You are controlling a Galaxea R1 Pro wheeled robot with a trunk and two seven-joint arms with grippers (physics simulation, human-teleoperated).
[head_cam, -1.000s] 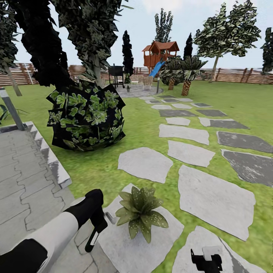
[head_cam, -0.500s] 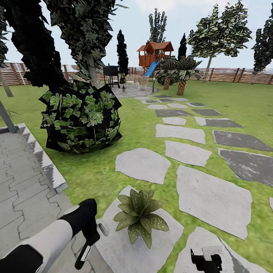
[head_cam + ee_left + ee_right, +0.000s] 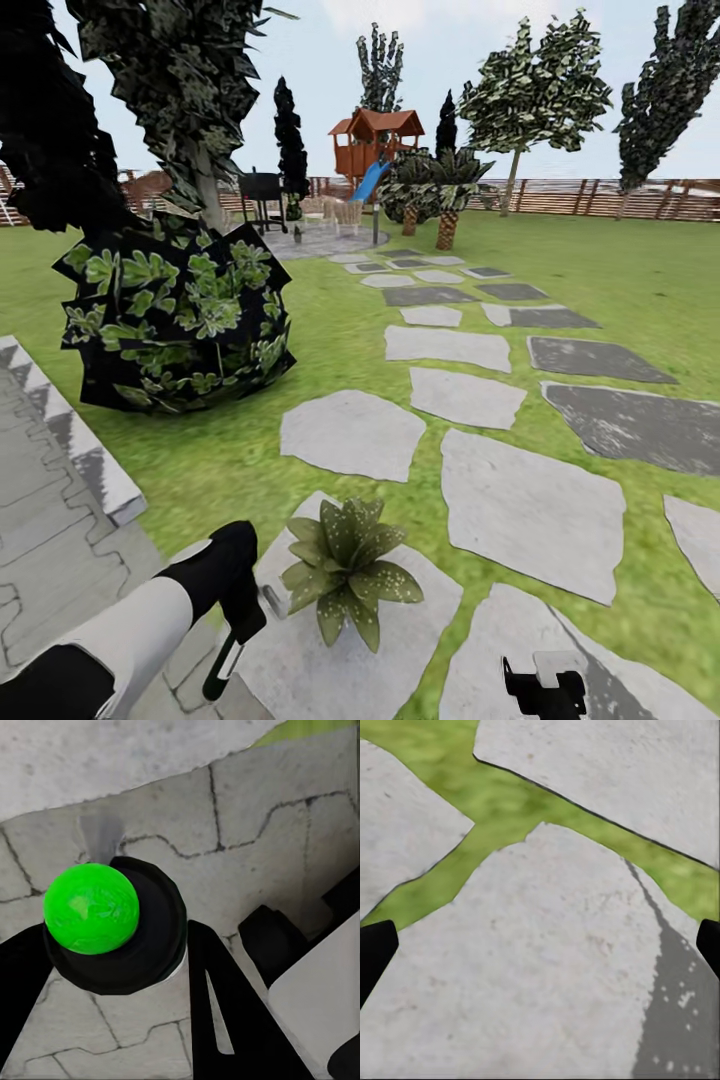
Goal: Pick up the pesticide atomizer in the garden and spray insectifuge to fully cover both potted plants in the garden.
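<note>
Your left gripper (image 3: 232, 625) stays clamped on the pesticide atomizer (image 3: 112, 922), nozzle beside the potted plant (image 3: 345, 567). Insectifuge (image 3: 385, 580) specks its leaves all round. Right gripper (image 3: 542, 688) hangs low, jaws apart, empty. View has swung right since a second ago: bush (image 3: 175, 315) slides left. Judgement: second plant unlocated.

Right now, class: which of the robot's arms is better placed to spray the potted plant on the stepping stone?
The left. Its gripper holds the atomizer beside the potted plant; the right gripper is empty and farther off.
</note>
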